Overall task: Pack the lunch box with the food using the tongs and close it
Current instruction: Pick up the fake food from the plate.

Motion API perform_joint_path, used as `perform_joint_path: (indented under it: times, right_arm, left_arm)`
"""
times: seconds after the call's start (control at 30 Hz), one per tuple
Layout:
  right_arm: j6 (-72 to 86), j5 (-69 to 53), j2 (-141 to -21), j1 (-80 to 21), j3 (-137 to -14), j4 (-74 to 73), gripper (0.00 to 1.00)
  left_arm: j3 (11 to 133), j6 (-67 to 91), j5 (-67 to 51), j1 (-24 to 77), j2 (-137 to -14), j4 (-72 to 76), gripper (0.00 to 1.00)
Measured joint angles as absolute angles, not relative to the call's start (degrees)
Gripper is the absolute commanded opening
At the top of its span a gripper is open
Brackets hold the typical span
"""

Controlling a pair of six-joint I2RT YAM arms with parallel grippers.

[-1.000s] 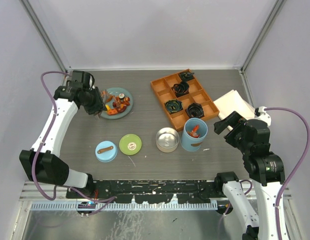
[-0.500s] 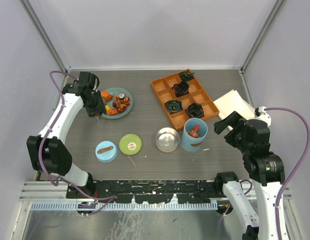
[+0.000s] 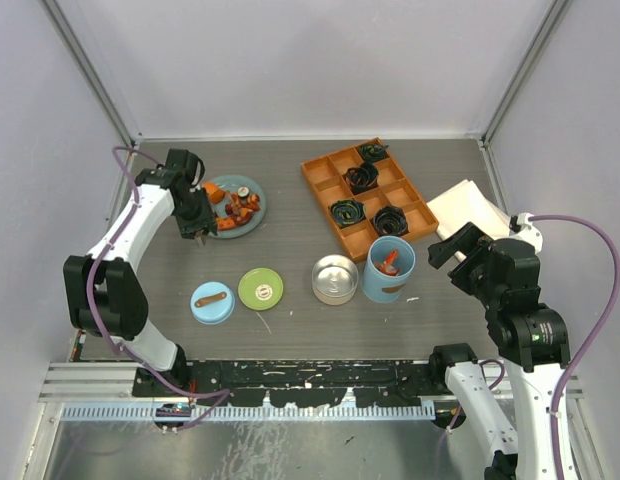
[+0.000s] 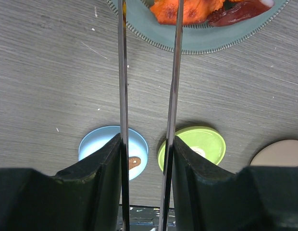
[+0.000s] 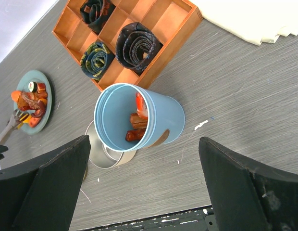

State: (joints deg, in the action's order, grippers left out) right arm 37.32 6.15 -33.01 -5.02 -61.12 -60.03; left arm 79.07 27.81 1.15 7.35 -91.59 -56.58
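Two lids off, tongs at the plate.
Blue lid (image 3: 212, 302) and green lid (image 3: 260, 288) lie nearest; steel tin (image 3: 335, 278) sits just beside the cylinder (image 5: 163, 118). Right gripper (image 5: 142, 159) hangs wide open, empty. Farther back, left gripper (image 4: 146, 142) pinches the tongs (image 4: 122, 72), reaching food (image 4: 187, 9) on the plate (image 4: 211, 45).
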Motion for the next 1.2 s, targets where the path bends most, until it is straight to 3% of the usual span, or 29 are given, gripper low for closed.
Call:
perform_joint_path:
  times: [0.27,0.53,1.2]
  right_arm:
    - [37.32,6.35,-33.01,-5.02,-60.88,-60.03,1.00]
    - [37.32,6.37,-33.01,-5.02,-60.84,-60.03,1.00]
    - [37.30,6.35,-33.01,-5.02,-60.82,-60.03,1.00]
  left_arm:
    - [78.91,27.81,0.60,7.35,-93.65,-55.88,0.39]
    - [78.78,27.64,0.62,7.35,-93.73,-55.86,0.18]
    - [78.46,27.33,0.49,7.05,-86.39,-56.38,0.14]
